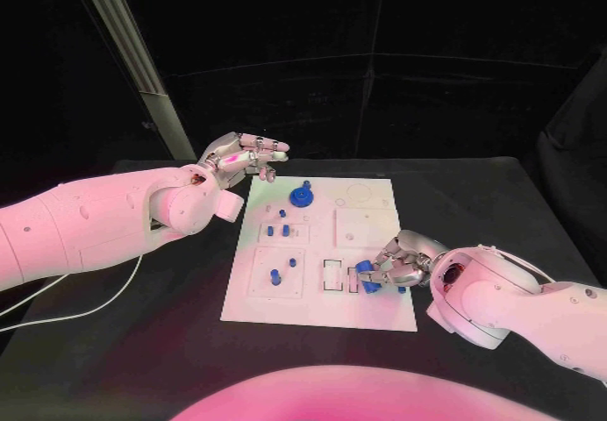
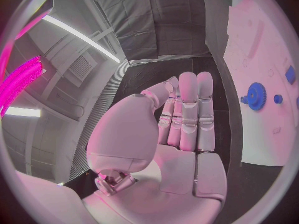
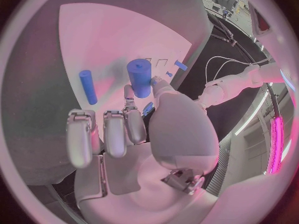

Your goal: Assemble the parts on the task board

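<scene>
Head view: left hand (image 1: 243, 156) hovering beyond task board (image 1: 253, 303) far corner, fingers apart, holding nothing. Right hand (image 1: 395, 263) pinching blue cylinder (image 1: 369, 282) at board's near right.
Left wrist: blue gear (image 2: 256, 95) sitting on board.
Right wrist: thumb and finger gripping cylinder; second blue peg (image 3: 87, 86) standing beside.

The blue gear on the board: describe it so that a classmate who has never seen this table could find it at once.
Start at the white task board in the middle of the black table. Go to its far edge, near the left hand. There stands the blue gear, round and toothed, the widest blue piece; the other blue parts are small pegs.
</scene>
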Motion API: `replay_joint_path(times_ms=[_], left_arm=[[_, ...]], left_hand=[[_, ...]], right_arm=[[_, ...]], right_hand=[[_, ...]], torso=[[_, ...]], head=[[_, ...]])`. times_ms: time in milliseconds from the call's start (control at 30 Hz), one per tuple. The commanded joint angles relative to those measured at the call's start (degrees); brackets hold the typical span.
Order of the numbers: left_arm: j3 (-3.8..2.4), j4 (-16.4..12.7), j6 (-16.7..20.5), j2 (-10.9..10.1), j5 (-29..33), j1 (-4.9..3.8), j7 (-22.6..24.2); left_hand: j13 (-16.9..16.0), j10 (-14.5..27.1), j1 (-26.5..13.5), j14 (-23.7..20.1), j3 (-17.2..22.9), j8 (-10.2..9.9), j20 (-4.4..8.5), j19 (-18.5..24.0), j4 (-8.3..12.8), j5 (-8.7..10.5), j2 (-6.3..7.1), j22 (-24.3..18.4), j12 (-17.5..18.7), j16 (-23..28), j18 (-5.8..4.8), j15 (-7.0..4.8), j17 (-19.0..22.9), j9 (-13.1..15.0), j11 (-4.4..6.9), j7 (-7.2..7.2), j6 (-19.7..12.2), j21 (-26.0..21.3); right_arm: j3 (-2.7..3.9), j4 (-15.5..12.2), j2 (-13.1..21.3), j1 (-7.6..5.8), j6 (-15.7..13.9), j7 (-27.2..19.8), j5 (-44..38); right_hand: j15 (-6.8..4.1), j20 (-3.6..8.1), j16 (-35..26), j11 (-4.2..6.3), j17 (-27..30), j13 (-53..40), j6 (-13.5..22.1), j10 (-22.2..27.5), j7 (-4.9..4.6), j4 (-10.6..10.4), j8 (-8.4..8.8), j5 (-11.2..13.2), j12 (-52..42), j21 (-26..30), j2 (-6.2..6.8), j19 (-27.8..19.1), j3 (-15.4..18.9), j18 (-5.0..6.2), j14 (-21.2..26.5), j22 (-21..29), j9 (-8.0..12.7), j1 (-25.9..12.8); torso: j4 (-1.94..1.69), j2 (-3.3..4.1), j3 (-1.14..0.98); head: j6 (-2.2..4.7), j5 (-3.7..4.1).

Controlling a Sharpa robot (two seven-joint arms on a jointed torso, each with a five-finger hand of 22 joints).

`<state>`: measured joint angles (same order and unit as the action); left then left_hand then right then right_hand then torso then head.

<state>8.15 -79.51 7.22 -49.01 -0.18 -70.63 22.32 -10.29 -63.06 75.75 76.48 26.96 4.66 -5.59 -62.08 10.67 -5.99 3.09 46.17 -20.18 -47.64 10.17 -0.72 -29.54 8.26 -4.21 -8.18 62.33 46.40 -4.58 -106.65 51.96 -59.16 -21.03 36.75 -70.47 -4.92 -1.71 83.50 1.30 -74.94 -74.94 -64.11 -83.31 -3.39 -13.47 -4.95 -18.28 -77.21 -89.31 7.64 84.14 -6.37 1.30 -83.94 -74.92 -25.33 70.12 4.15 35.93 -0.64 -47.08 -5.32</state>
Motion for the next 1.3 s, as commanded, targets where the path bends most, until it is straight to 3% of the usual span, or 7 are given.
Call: replay_joint_path(times_ms=[33, 300, 1000, 1067, 1100, 1167, 1300], left_arm=[[-0.05, -0.1, -0.6, 0.0, 0.2, -0.08, 0.3], [-0.04, -0.2, -0.7, -0.1, 0.2, -0.08, 0.2], [-0.05, -0.3, -0.8, 0.1, 0.2, -0.09, 0.1], [-0.05, -0.3, -0.8, 0.1, 0.2, -0.09, 0.1], [-0.05, -0.3, -0.8, 0.1, 0.2, -0.10, 0.1], [-0.05, -0.3, -0.8, 0.1, 0.2, -0.10, 0.1], [-0.05, -0.3, -0.8, 0.1, 0.2, -0.10, 0.0]], left_hand=[[-0.1, 0.4, -0.2, -0.1, 0.0, -0.3, 0.20, -0.1, 0.3, 0.40, -0.32, 0.0, -0.4, 0.2, 0.33, 0.02, 0.1, 0.1, 0.07, -0.19, 0.2, -0.4], [-0.1, 0.4, -0.3, -0.1, 0.0, -0.3, 0.20, 0.0, 0.3, 0.40, -0.33, 0.0, -0.4, 0.3, 0.33, 0.02, 0.1, 0.1, 0.07, -0.19, 0.2, -0.4], [-0.1, 0.4, -0.3, -0.1, 0.0, -0.3, 0.20, 0.0, 0.3, 0.40, -0.33, 0.0, -0.4, 0.3, 0.33, 0.02, 0.1, 0.1, 0.07, -0.19, 0.2, -0.4], [-0.1, 0.4, -0.3, -0.1, 0.0, -0.3, 0.20, 0.0, 0.3, 0.40, -0.33, 0.0, -0.4, 0.3, 0.33, 0.02, 0.1, 0.1, 0.07, -0.19, 0.2, -0.4], [-0.1, 0.4, -0.3, -0.1, 0.0, -0.3, 0.20, 0.0, 0.3, 0.40, -0.33, 0.0, -0.4, 0.3, 0.33, 0.02, 0.1, 0.1, 0.07, -0.19, 0.2, -0.4], [-0.1, 0.4, -0.3, -0.1, 0.0, -0.3, 0.20, 0.0, 0.3, 0.40, -0.33, 0.0, -0.4, 0.3, 0.33, 0.02, 0.1, 0.1, 0.07, -0.19, 0.2, -0.4], [-0.1, 0.4, -0.3, -0.1, 0.0, -0.3, 0.20, 0.0, 0.3, 0.40, -0.33, 0.0, -0.4, 0.3, 0.33, 0.02, 0.1, 0.1, 0.07, -0.19, 0.2, -0.4]], right_arm=[[0.04, -0.6, 0.1, -0.10, -4.9, -2.9, 4.4], [0.05, -0.6, -0.8, -0.11, -5.3, -3.5, 5.4], [0.07, 3.4, -7.3, -0.14, 0.5, -0.2, 5.0], [0.07, 3.6, -7.6, -0.14, 0.7, 0.1, 4.5], [0.07, 3.7, -7.7, -0.14, 0.7, 0.4, 4.2], [0.07, 3.9, -7.9, -0.14, 0.6, 0.8, 3.4], [0.07, 4.3, -8.1, -0.15, -0.2, 1.3, 2.0]], right_hand=[[0.01, 0.16, 0.2, -0.21, -1.8, -1.8, -0.5, -0.4, 0.14, -0.1, 0.12, -0.4, -0.3, -0.3, 0.03, 5.6, 0.2, -1.16, -3.4, -14.6, -1.2, -0.7], [-0.02, 0.18, 0.2, -0.17, -1.8, -1.8, -0.7, -0.4, 0.20, -0.2, 0.09, -0.7, -0.3, -0.4, -0.04, 5.6, 0.2, -1.18, -3.4, -14.7, -1.4, -0.8], [-0.08, 0.24, -0.1, -0.12, -1.3, -1.4, -1.1, -0.2, 0.28, -2.0, 0.45, 0.4, 0.4, 0.0, 0.51, 5.3, 1.0, -1.05, -3.3, -14.3, -2.2, -3.2], [-0.08, 0.25, -0.2, -0.10, -1.1, -1.3, -1.1, -0.1, 0.32, -2.7, 0.55, 2.5, 0.5, 0.1, 0.96, 5.3, 1.4, -1.02, -3.3, -14.2, -2.4, -4.0], [-0.10, 0.26, -0.3, -0.08, -1.0, -1.2, -1.1, -0.1, 0.33, -3.0, 0.64, 5.4, 0.7, 0.2, 1.34, 5.2, 1.7, -0.99, -3.2, -14.1, -2.6, -4.6], [-0.10, 0.27, -0.7, -0.18, -0.4, -0.6, -0.6, 0.3, 0.27, -3.3, 0.96, 14.2, 1.4, 0.5, 2.65, 5.0, 2.7, -0.87, -3.1, -13.7, -2.9, -7.2], [0.05, 0.24, -1.5, -0.44, 0.8, 1.7, 0.9, 1.7, -0.08, -3.6, 1.39, 15.5, 4.0, 1.5, 4.67, 4.2, 8.5, -0.52, -2.7, -12.6, -2.9, -11.1]], torso=[[-0.09, 0.04, 0.01], [-0.08, 0.06, 0.03], [0.00, 0.05, 0.01], [-0.03, 0.03, 0.01], [-0.06, 0.04, 0.02], [-0.08, 0.04, 0.01], [0.02, 0.04, 0.01]], head=[[0.04, -0.01], [-0.04, -0.21], [-0.37, -0.54], [-0.38, -0.58], [-0.39, -0.59], [-0.43, -0.60], [-0.39, -0.66]])
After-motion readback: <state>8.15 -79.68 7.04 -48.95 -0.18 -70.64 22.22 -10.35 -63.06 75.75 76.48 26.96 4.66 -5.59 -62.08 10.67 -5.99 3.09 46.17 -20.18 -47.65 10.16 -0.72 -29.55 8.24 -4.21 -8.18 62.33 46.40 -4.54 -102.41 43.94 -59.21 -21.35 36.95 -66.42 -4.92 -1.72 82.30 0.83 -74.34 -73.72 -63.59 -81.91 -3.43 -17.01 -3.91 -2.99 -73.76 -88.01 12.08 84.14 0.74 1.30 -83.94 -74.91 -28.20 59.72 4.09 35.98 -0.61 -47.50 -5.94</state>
